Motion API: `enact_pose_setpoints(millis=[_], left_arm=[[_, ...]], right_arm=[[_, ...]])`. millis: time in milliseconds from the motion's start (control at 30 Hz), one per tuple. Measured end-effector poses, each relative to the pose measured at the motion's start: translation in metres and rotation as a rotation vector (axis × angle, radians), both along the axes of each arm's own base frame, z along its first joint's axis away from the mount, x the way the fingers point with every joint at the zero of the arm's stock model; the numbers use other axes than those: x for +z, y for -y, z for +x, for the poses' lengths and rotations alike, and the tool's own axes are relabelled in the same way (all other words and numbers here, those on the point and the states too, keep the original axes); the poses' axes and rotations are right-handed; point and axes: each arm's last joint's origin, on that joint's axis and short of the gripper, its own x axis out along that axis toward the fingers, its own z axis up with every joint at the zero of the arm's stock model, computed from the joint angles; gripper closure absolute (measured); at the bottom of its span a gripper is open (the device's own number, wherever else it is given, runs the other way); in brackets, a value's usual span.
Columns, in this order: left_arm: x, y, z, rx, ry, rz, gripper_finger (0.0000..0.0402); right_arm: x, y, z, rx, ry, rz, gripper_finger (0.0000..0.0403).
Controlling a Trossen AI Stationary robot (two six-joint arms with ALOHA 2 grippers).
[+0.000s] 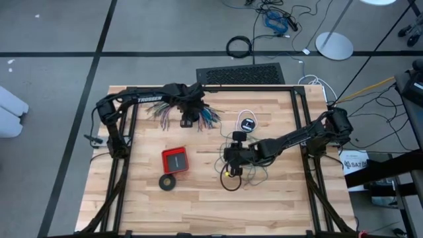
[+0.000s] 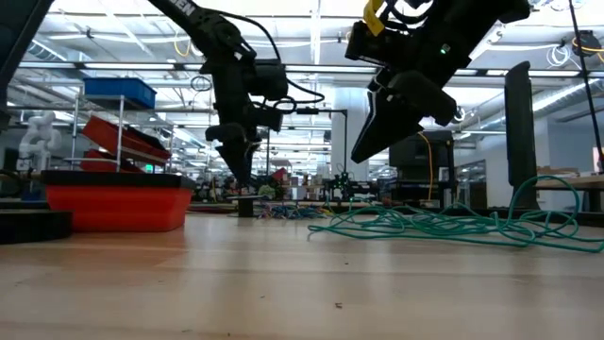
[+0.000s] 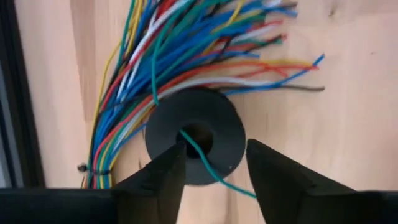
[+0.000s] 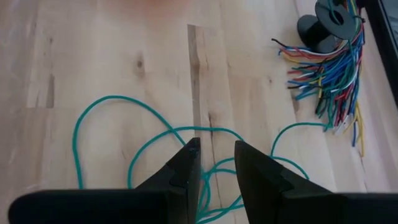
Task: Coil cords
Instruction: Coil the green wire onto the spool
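Note:
The teal-green wire (image 1: pixel 246 170) lies in a loose tangle on the table right of the middle, its loops spread over the wood (image 4: pixel 112 106) (image 2: pixel 444 225). One end runs up through the hole of a black spool (image 3: pixel 168 124) that stands on the fanned many-coloured wire bundle (image 3: pixel 186 56) at the far middle. My left gripper (image 3: pixel 214 158) points down just over the spool, open, a finger on either side of the teal strand. My right gripper (image 4: pixel 214 155) hangs open above the tangle (image 2: pixel 370 142), with nothing between its fingers. A white cord with a black round piece (image 1: pixel 248 123) lies between the arms.
A red box (image 1: pixel 175 160) and a black tape-like ring (image 1: pixel 168 182) sit left of the middle, toward the near edge. The coloured bundle (image 1: pixel 210 118) spreads under the left gripper. The black frame rails (image 1: pixel 301 112) run along the table's sides.

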Motion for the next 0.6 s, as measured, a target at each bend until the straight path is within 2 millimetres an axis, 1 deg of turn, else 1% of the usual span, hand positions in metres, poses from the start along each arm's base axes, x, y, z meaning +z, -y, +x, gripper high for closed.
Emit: enact_pose_setpoints(millis=[133, 200, 400, 600], left_arm=[[0.000, -0.003, -0.002, -0.025, 0.019, -0.030, 0.0183], [0.000, -0.003, -0.003, -0.057, 0.018, -0.049, 0.0171], [-0.004, -0.005, -0.004, -0.100, 0.010, -0.072, 0.0167], [-0.023, -0.008, 0.000, -0.101, -0.040, -0.082, 0.0167]], right_arm=[[0.000, 0.002, 0.000, -0.003, -0.001, -0.001, 0.0316], [0.000, 0.002, 0.000, -0.002, -0.001, -0.002, 0.0316], [0.001, 0.001, 0.001, -0.002, 0.014, 0.002, 0.0316], [0.001, 0.001, 0.002, -0.003, 0.017, 0.008, 0.0316]])
